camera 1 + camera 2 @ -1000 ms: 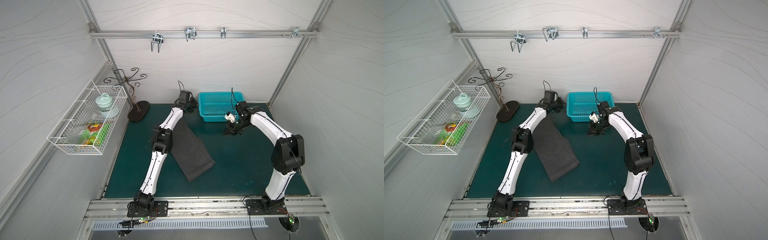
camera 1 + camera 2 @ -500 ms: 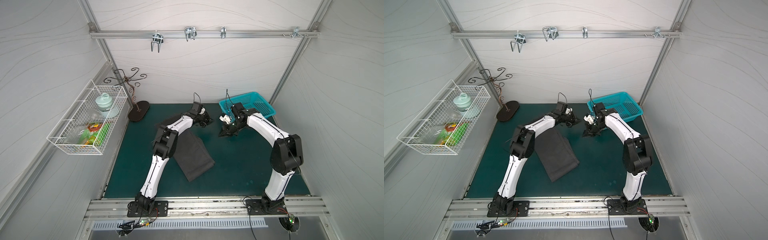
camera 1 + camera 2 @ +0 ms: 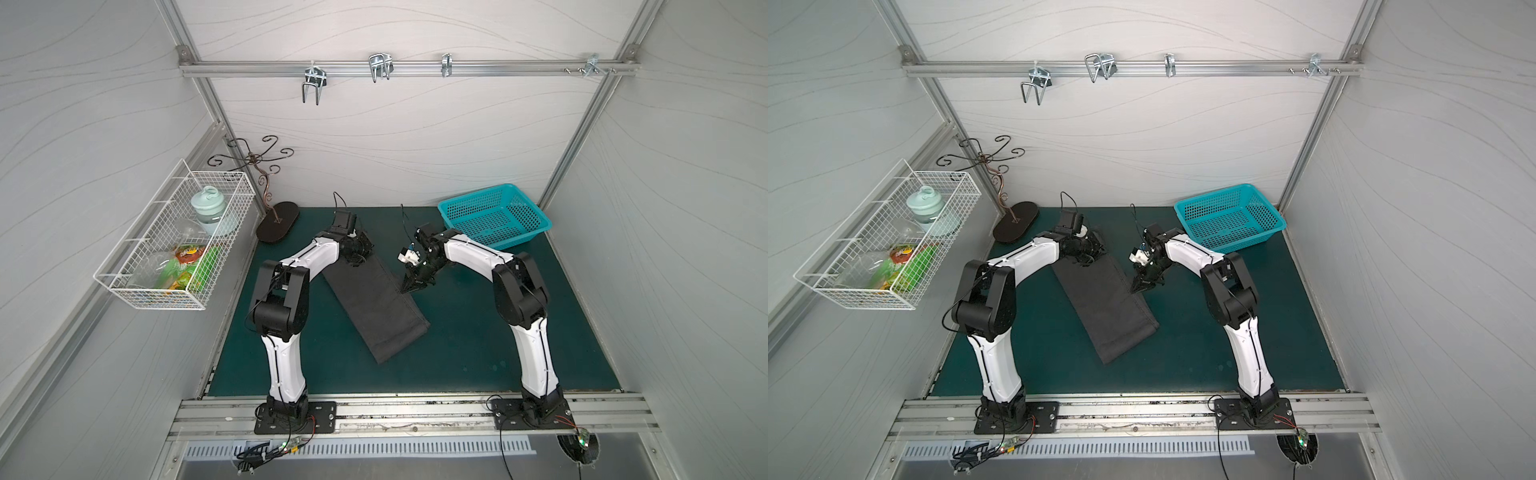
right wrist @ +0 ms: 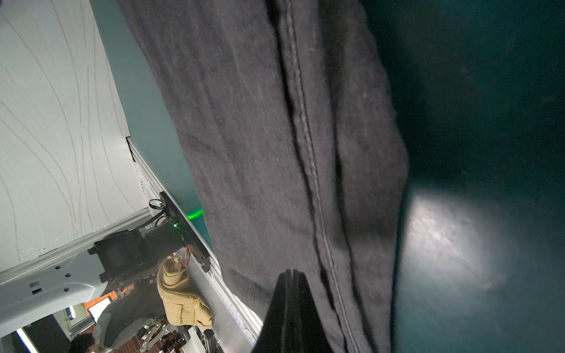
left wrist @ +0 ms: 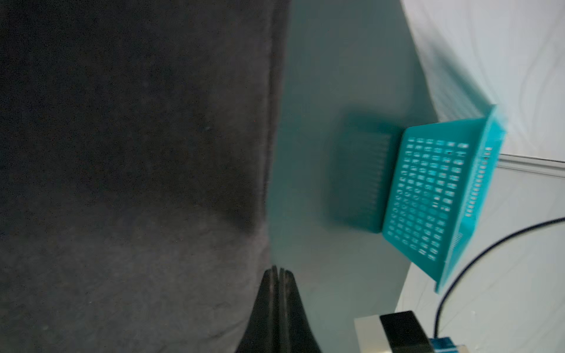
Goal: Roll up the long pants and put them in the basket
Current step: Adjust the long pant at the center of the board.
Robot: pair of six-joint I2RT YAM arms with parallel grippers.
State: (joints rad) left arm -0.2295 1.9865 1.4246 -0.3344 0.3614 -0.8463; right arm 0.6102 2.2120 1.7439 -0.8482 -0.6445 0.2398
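Your left gripper [image 5: 278, 272] has its fingers pressed together with nothing visible between them. In the left wrist view the tips sit right at the long edge of the long pants [image 5: 137, 152], where the dark cloth meets the green mat [image 5: 315, 91]. You cannot tell from that view whether the tips touch the fabric. Your right gripper [image 4: 292, 272] is likewise pinched tight and empty. Its tips point down over the cloth just beside a stitched seam [image 4: 308, 159], close to the edge of the pants on that arm's side. In both top views the pants [image 3: 374, 307] [image 3: 1104, 307] lie flat as one long folded strip. The strip runs on a slant from the far left of the mat toward the near middle. The left gripper [image 3: 359, 257] is at the far end of the strip, and the right gripper [image 3: 409, 286] comes down on its right edge, partway along. The near end of the pants lies free between the two arm bases. The teal basket [image 3: 519, 241] sits in the far right corner, well apart from the cloth.
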